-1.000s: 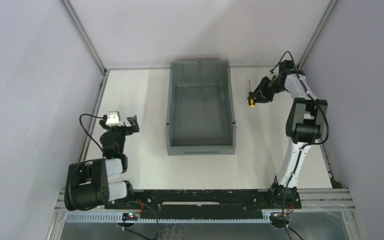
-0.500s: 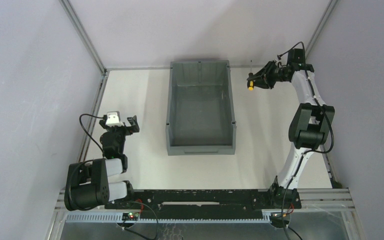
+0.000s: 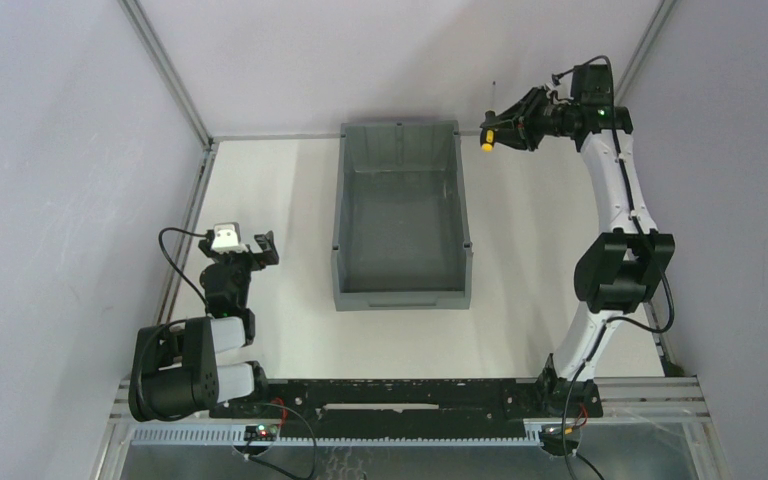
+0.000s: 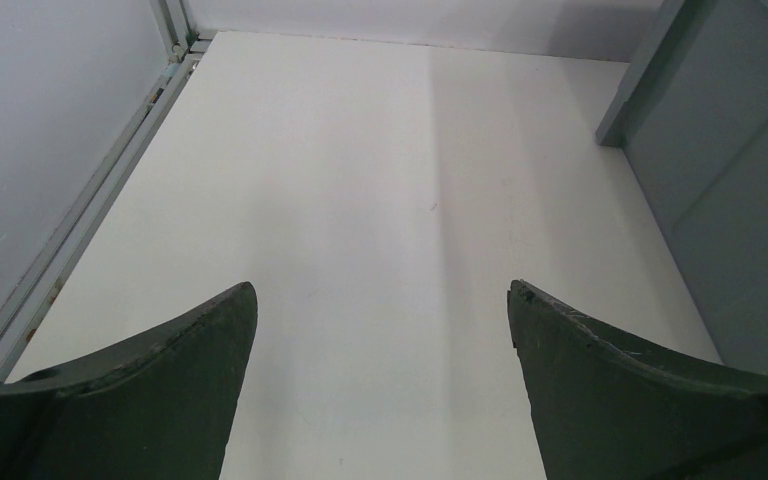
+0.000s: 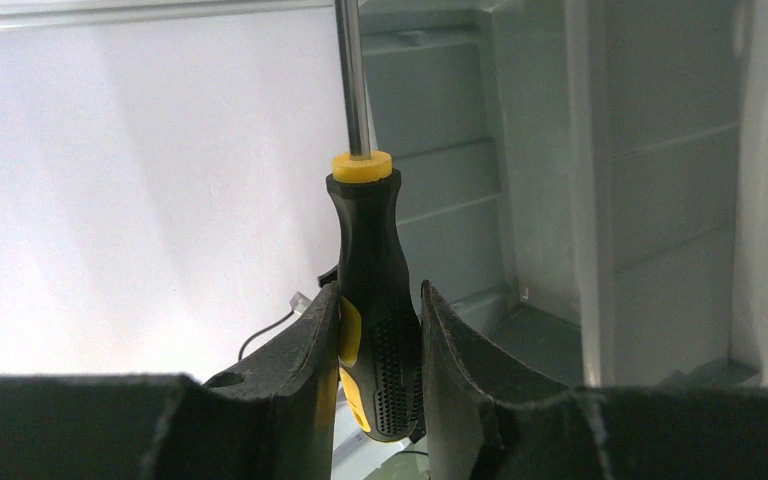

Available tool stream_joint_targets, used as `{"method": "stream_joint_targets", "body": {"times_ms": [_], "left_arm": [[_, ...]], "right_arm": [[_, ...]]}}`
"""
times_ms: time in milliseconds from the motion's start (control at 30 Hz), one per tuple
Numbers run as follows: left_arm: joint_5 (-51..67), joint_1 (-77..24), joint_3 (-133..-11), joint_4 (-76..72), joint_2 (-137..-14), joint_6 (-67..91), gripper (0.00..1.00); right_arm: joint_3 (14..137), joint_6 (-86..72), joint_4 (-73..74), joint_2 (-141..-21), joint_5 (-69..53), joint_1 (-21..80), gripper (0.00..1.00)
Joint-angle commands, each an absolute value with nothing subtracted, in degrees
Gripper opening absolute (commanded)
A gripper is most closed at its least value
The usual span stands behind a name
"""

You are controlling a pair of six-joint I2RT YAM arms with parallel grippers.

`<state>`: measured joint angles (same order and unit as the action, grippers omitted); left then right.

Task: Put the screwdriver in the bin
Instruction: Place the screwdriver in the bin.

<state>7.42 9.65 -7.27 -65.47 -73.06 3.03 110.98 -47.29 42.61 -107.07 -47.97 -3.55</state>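
Gripping one screwdriver (image 5: pixel 370 230), right tool (image 5: pixel 378 295) hangs seemingly beside one bin (image 3: pixel 338 200); left tool (image 4: pixel 382 290) gapes empty.

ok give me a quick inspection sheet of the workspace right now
surface: white table
job's things: screwdriver clamped by its handle, raised near the far right corner of the grey bin, not in it; nothing visible inside the bin
clutter: nothing seen
end effectors: right end effector shut on the screwdriver; left end effector open over the table, holding nothing
cables: black cable loops at the table's left edge
surroundings: pale walls, metal frame posts at the corners
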Motion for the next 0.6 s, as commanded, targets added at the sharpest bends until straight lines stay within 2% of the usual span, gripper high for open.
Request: {"method": "stream_joint_targets", "body": {"times_ms": [0, 333, 567], "left_arm": [[6.81, 9.43, -8.02, -66.95, -72.33, 2.24, 1.00], [6.77, 9.43, -8.01, -66.92, -72.40, 2.28, 1.00], [6.77, 9.40, -8.00, -66.95, -72.41, 2.25, 1.00]], "right_arm": [[117.15, -47.63, 49.00, -103.44, -42.71, -0.73, 0.16], [130.65, -45.63, 62.27, -106.80, -30.34, 8.85, 0.15], [133.93, -44.03, 66.81, -108.33, -21.55, 15.28, 0.14]]}}
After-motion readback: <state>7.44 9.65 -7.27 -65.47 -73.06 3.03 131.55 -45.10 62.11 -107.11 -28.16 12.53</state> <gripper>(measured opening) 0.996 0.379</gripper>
